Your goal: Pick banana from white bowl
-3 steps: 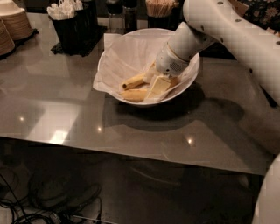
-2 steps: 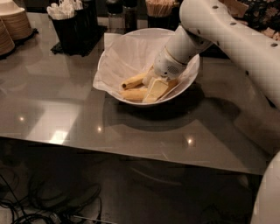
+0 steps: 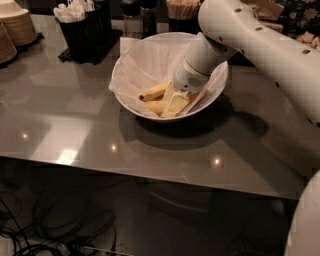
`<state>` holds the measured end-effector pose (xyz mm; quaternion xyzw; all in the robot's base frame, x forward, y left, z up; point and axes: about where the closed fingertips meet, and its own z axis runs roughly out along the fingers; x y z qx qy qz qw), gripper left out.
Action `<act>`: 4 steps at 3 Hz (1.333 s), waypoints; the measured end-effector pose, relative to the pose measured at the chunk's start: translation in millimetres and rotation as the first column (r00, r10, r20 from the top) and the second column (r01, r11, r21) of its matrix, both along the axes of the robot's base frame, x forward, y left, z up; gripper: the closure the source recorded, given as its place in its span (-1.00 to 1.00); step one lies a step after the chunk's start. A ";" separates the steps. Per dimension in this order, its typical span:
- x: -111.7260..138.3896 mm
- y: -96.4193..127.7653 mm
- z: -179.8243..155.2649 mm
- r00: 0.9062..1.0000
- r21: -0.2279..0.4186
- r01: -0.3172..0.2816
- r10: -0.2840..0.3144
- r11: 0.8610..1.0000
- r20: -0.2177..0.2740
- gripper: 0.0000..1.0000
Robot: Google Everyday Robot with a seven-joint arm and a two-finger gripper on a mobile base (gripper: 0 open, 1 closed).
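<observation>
The white bowl [image 3: 131, 103], lined with crinkled white paper, stands on the dark table at centre back. Two bananas lie in its bottom. The banana [image 3: 152, 91], with brownish shading and a dark left tip, lies just left of my gripper. A shorter yellow banana [image 3: 156, 107] lies below it, with its middle hidden behind the gripper. My gripper [image 3: 175, 103] reaches down into the bowl from the upper right and sits low over the middle of the lower banana. The frame does not show whether it touches them.
A black holder with white packets [image 3: 76, 27] stands left of the bowl. Stacked plates [image 3: 15, 27] sit at the far left. A cup of wooden stirrers [image 3: 182, 10] is behind the bowl. The table's front edge [image 3: 150, 175] runs across the frame, with cables [image 3: 55, 225] on the floor below.
The gripper has shifted slightly down and left inside the bowl. The lower banana has shifted slightly right; the bowl has not moved.
</observation>
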<state>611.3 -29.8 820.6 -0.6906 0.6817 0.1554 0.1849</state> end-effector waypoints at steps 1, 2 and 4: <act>-5.2 -3.1 14.8 0.999 -0.041 0.020 -0.018 0.999 0.050 0.99; -11.5 -2.3 46.0 0.994 -0.031 0.018 -0.015 0.999 0.110 1.00; -34.9 -2.3 104.0 0.979 -0.014 -0.020 0.022 1.000 0.204 1.00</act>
